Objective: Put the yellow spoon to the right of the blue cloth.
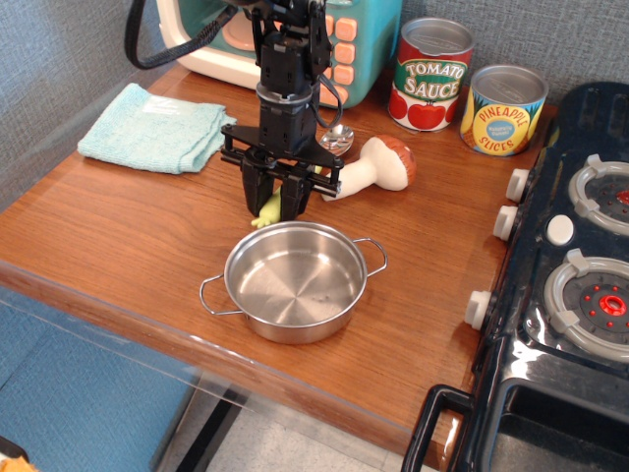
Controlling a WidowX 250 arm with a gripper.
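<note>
The yellow spoon [270, 206] is pinched by its handle in my hand [279, 200], fingers closed on it, its silver bowl poking out behind near the mushroom [369, 167]. I hold it low over the bench [128, 246], just behind the pan [295, 280] and well to the right of the blue cloth [152, 128]. I judge this the placing step: next I should lower it onto bare wood, open up, and miss the pan rim. I count one spoon, one cloth, one pan, one mushroom, two cans [432, 74], one toy microwave [339, 49].
</note>
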